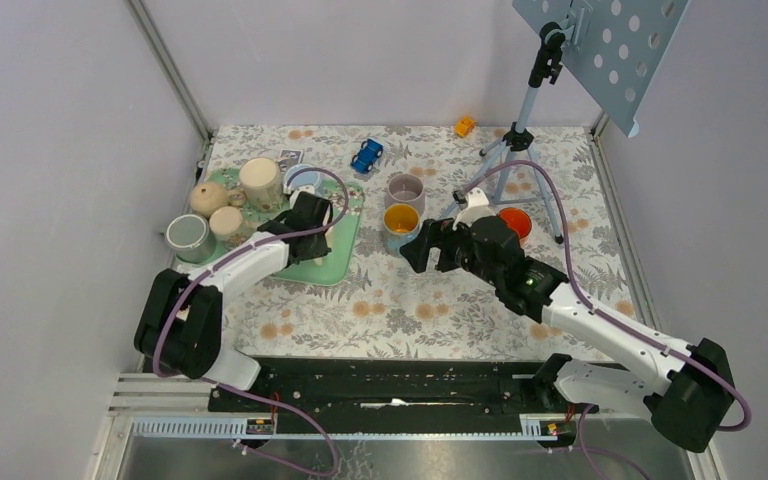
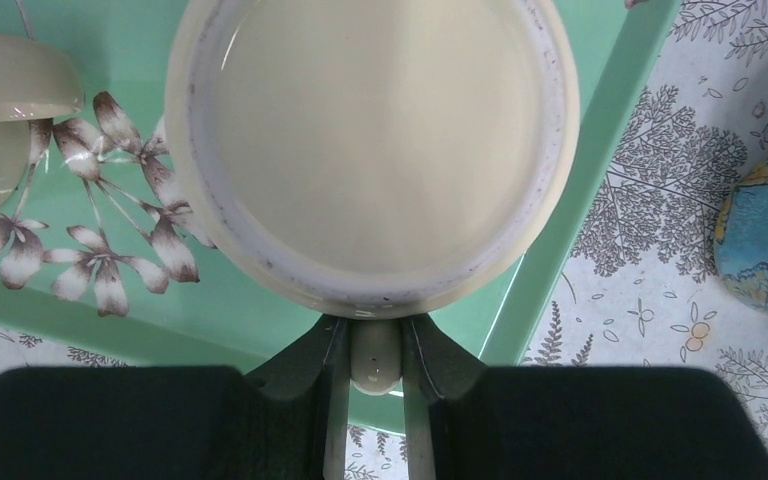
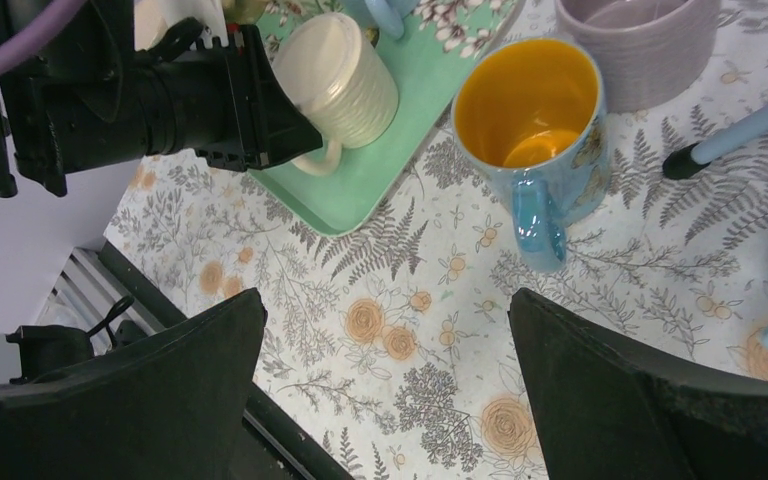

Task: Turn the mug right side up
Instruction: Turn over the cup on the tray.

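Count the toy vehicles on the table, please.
2. A blue car near the purple mug; a small orange one by the tripod. Some may be hidden.

The white-and-black left arm reaches forward, its black claw pinched tight on the handle of the cream ribbed mug, while the right arm stretches inward, its claw spread wide, holding nothing.
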Available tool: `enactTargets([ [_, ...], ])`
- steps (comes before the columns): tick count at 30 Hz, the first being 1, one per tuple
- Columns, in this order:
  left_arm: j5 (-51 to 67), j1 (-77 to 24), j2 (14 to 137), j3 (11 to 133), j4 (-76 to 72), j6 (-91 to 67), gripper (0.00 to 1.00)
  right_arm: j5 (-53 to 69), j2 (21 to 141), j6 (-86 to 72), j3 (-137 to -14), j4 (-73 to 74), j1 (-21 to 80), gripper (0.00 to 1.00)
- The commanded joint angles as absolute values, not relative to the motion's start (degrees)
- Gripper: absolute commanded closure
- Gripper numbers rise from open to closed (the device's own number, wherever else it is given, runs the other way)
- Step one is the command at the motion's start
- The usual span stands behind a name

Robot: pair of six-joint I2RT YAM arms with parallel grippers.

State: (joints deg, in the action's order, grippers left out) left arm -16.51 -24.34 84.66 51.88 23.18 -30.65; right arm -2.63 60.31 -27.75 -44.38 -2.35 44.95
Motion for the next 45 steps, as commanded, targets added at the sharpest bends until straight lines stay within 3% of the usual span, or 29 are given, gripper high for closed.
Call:
enactTargets([
  [1, -15.4, -24.7, 79.3, 50.1, 17.9, -33.9, 1.0, 1.0, 61.7, -29.0, -46.4, -3.7, 45.0, 0.0],
  [15, -10.9, -24.6, 67.7, 44.9, 10.3, -43.4, 1.0, 6.2, 65.6, -34.0, -46.6, -6.9, 44.9, 0.0],
  [35, 3.2, -23.2, 63.0, 43.4, 2.9, -62.3, 1.0, 17.2, 76.7, -47.4, -49.2, -15.5, 44.9, 0.0],
  [45, 7.1, -20.2, 59.2, 42.8, 0.6, -68.4, 1.0, 23.2, 85.7, -57.8, -53.1, -22.0, 45.0, 0.08],
])
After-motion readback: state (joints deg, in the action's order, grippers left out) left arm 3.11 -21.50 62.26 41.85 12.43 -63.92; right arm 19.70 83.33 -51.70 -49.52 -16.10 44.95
